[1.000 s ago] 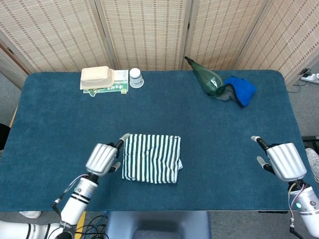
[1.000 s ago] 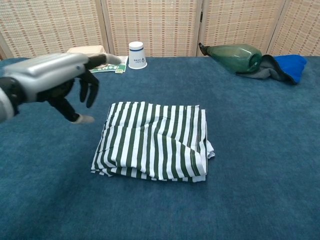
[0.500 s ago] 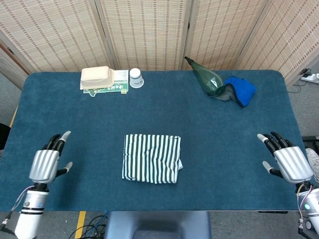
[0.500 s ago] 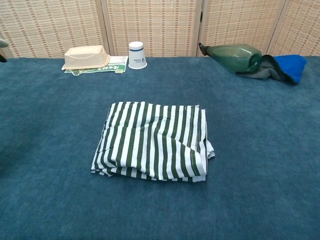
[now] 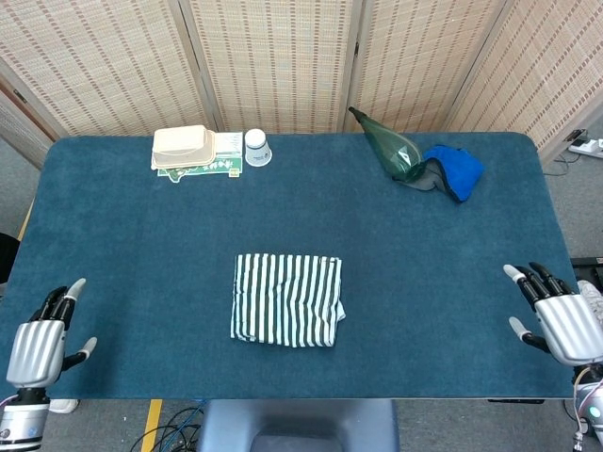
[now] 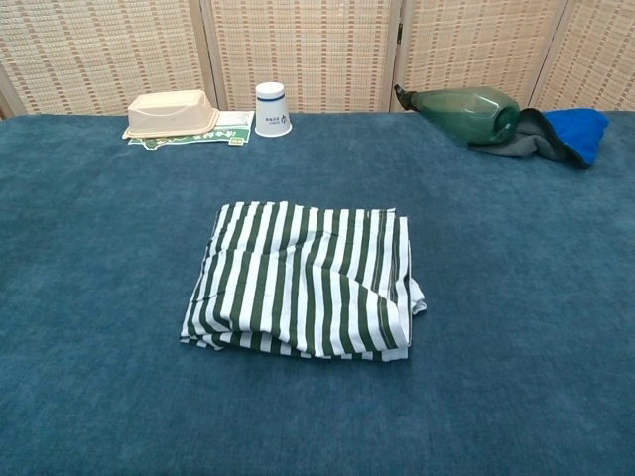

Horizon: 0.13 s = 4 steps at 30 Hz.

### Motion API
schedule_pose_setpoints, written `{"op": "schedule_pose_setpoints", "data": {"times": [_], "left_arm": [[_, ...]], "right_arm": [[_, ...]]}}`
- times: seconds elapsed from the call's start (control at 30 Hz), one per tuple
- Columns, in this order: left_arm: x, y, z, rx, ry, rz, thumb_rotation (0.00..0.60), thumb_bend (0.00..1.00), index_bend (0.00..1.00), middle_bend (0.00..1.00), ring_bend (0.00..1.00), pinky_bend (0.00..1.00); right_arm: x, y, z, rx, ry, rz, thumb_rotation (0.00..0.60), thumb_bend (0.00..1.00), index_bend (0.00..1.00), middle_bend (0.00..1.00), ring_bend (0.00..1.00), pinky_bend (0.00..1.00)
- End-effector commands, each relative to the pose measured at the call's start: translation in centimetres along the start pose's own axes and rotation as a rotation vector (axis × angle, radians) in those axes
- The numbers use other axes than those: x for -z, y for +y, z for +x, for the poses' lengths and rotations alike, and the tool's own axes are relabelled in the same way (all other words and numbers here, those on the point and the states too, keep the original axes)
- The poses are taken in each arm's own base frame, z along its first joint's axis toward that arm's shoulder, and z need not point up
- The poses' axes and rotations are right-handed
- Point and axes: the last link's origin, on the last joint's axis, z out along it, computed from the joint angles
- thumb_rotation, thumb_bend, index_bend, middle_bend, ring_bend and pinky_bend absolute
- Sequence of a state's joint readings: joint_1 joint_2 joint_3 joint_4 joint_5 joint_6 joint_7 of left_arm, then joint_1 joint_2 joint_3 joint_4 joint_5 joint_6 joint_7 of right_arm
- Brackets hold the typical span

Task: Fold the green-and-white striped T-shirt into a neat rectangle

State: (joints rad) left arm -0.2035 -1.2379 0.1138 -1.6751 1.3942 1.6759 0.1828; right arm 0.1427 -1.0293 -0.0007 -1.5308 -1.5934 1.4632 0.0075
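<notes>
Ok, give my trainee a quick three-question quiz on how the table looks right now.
1. True or false: the left hand grips the striped T-shirt.
2. What stands just right of the beige box at the far edge? A) white cup B) green bottle C) blue cloth
3. Fill in: the green bottle lies on its side, touching the ____ cloth.

Key: 1. False; both it and the right hand are open at the near corners of the table, apart from the shirt. 2. A, the white cup. 3. Blue; the blue cloth.
</notes>
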Motion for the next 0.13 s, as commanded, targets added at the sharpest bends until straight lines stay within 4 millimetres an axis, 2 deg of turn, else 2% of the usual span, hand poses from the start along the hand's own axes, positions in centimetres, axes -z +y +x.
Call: {"op": "schedule_pose_setpoints", "data": {"times": [0.03, 0.13], "left_arm": [[0.99, 0.04, -0.21, 0.012, -0.011, 0.008, 0.6, 0.22, 0.07, 0.2, 0.15, 0.41], [1.47, 0.14, -0.52, 0.017, -0.03, 0.013, 0.6, 0.22, 0.07, 0.2, 0.15, 0.41]], "right_arm": [[0.55, -0.07, -0.28, -0.01, -0.006, -0.008, 0.6, 0.31, 0.09, 0.19, 0.14, 0.29], [0.96, -0.09, -0.66, -0.016, -0.013, -0.015, 0.6, 0.31, 0.09, 0.19, 0.14, 0.29]]}}
